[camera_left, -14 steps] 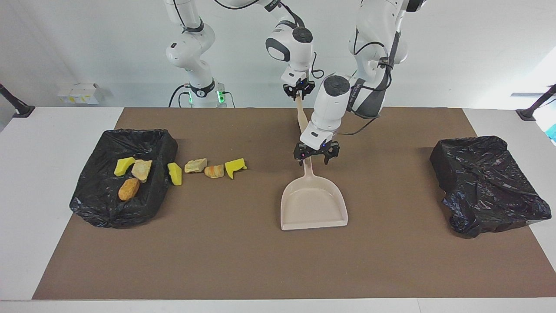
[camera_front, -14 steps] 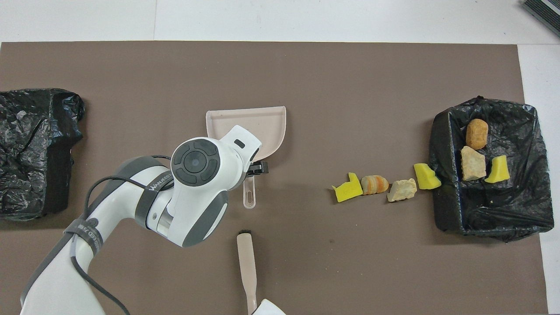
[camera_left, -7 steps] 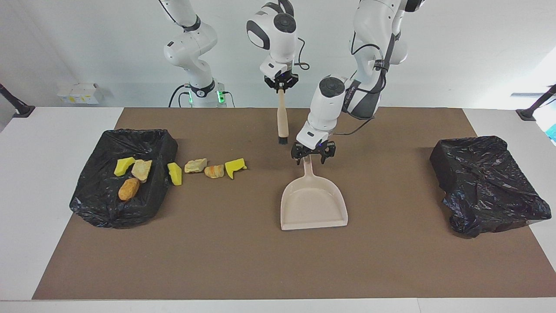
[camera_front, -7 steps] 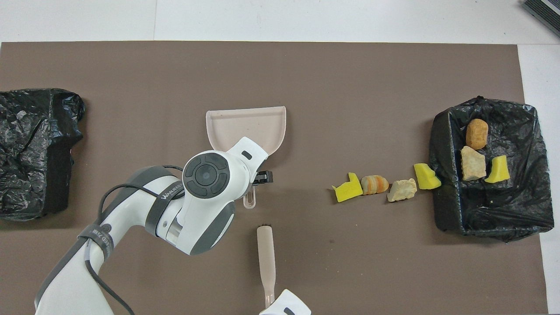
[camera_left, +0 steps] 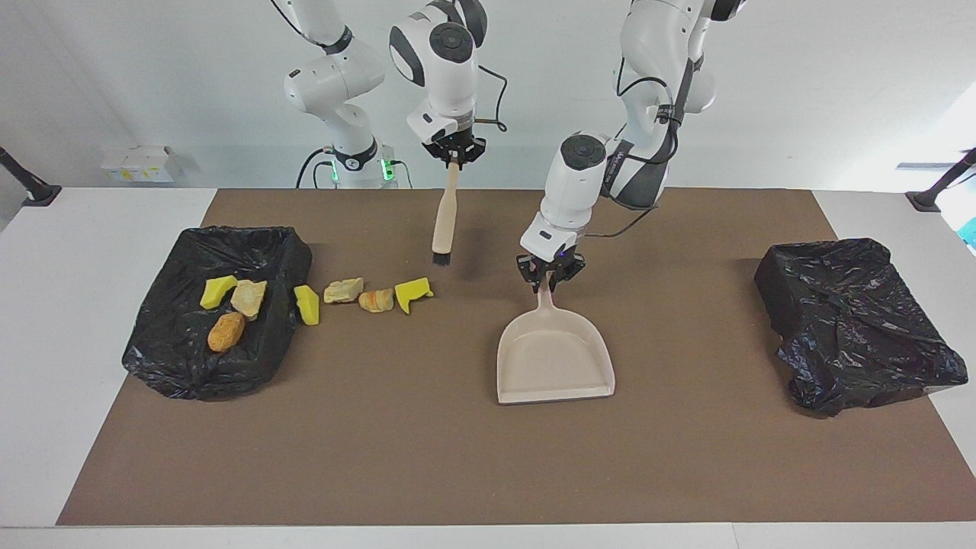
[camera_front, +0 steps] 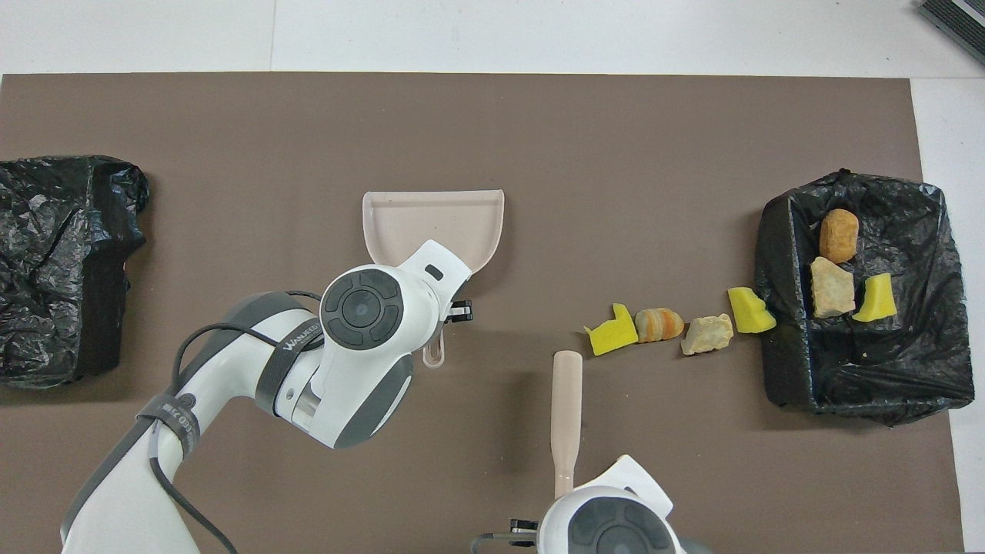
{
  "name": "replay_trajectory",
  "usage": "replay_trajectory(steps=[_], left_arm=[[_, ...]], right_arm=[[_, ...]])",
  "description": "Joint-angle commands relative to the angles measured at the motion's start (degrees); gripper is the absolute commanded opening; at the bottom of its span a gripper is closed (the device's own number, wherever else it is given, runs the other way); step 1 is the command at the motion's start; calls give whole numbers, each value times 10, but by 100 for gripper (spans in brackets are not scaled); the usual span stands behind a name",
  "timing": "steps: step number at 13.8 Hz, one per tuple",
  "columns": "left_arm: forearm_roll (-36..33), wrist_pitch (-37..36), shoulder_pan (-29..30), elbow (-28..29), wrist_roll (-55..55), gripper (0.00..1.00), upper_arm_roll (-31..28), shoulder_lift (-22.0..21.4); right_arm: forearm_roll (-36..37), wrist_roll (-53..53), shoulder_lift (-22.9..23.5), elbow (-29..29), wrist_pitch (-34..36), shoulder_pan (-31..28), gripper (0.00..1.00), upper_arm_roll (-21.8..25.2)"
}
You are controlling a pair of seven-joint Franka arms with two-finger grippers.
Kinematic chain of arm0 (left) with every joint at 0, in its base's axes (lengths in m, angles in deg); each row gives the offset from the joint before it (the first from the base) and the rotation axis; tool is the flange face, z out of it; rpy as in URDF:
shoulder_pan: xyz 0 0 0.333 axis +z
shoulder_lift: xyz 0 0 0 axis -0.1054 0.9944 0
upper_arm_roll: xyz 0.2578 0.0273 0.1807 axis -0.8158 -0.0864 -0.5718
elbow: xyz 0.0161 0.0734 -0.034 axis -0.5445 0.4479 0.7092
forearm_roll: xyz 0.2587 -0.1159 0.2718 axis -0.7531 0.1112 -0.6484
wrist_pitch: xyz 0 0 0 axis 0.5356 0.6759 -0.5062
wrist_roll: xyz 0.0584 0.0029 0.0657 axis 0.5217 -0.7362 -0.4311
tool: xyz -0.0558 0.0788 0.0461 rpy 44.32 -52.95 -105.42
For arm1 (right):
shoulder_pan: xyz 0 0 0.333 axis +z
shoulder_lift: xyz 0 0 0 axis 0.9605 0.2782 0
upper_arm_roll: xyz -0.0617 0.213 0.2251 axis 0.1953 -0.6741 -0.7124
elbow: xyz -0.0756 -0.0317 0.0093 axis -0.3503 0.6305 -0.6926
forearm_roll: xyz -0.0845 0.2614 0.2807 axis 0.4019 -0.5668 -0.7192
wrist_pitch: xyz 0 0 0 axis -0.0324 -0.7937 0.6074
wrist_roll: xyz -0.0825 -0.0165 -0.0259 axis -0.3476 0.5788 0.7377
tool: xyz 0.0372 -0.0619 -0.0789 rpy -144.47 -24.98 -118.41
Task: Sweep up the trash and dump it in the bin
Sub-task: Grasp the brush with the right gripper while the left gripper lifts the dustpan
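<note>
Four trash pieces lie in a row on the brown mat: a yellow sponge, a striped pastry, a tan chunk and a yellow sponge against the black-lined bin. Three more pieces lie in that bin, among them an orange bread. My left gripper is shut on the handle of the beige dustpan, which lies flat on the mat. My right gripper is shut on the beige brush. The brush hangs bristles down over the mat beside the first sponge.
A second black-lined bin stands at the left arm's end of the table. The mat covers most of the white table.
My left gripper's fingers closed on the dustpan handle and the pan shifted slightly. My right gripper carried the brush toward the right arm's end of the table, closer to the trash row.
</note>
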Motion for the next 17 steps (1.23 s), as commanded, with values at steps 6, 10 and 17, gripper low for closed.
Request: replay_trajectory(steps=[6,10,17], left_arm=[[-6,-58,11,-18,-230,0,-14,-13],[-6,-113,46,-23,-389,0,-14,-34],[-5,-183,129,-47,-791,0,-14,-56]], right_arm=[[167,184,41,14,-15,-196,0,-6],[295,181,67,2,-29,-206,0,-6],[339,238,79,-29,-80,-277,0,-7]])
